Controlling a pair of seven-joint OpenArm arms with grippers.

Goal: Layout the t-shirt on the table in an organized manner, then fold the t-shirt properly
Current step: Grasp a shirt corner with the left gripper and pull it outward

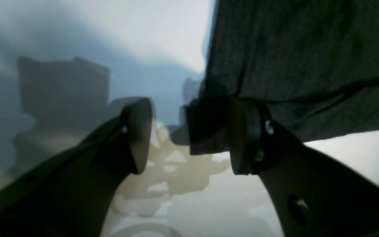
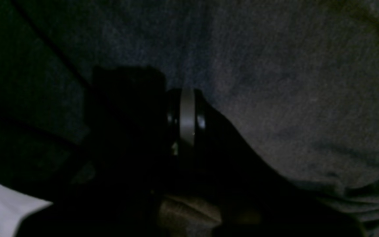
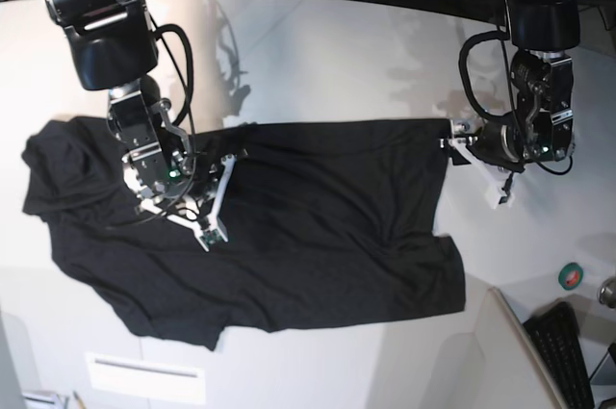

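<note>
T-shirt [image 3: 289,226]: spread black across the counter [image 3: 337,53], bunched toward the left edge. Left gripper [image 1: 189,135]: parted, the shirt corner draped on one finger. Right gripper [image 3: 214,202]: closed upon mid-cloth. Corners should be drawn outward evenly so creases are flattened.

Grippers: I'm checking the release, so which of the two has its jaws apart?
The left gripper, at the t-shirt corner on the base view's right: a clear gap shows between its pads. The right gripper sits shut over the cloth.
</note>
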